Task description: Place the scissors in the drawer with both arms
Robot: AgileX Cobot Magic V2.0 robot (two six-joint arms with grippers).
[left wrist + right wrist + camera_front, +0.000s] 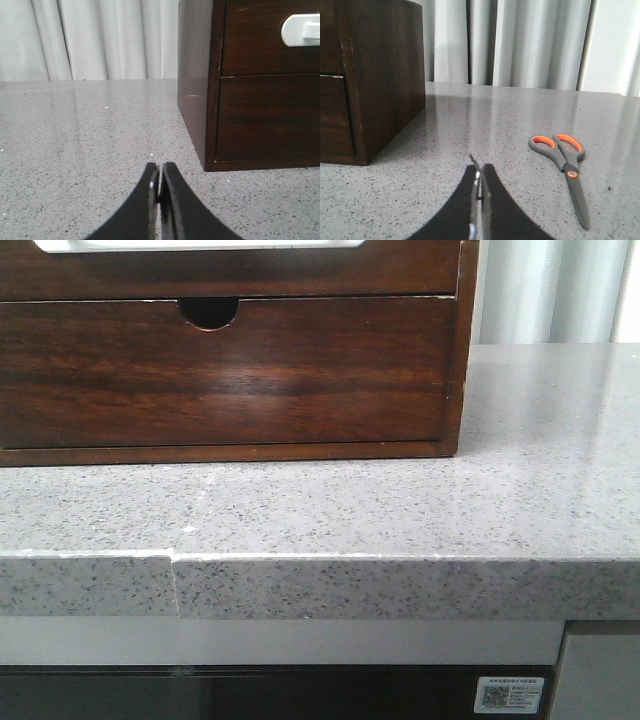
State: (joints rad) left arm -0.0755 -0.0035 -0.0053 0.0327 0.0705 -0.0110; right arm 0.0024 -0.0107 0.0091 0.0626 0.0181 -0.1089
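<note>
I am looking through the front view first. A dark wooden cabinet (230, 360) is sitting on a grey speckled table (400, 520). Its lower front has a half-round finger notch (208, 312). Above it, only the bottom strip of the drawer (230, 275) I am aiming for is showing, with its white handle (200, 245) cut off at the frame's top edge. Neither arm is appearing here, and neither are the scissors.

In the left wrist view, the left end effector (159, 187) is hanging low over the table with its two dark fingers pressed together, holding nothing. The drawer (270, 37) is sitting ahead and to its right, fully pushed in, its white handle (301, 30) up high.

In the right wrist view, the right end effector (480, 185) is likewise pinched closed and empty. The scissors (565, 167), grey with orange-lined loops, are lying flat on the table just ahead and to its right, blades pointing back toward the camera. The cabinet side (385, 75) is standing off to its left.

My worries: the scissors are lying flat on a hard, smooth surface, so the fingers may scrape the table or skate the scissors away. Pulling the handle could also drag the whole cabinet forward if it is light.
</note>
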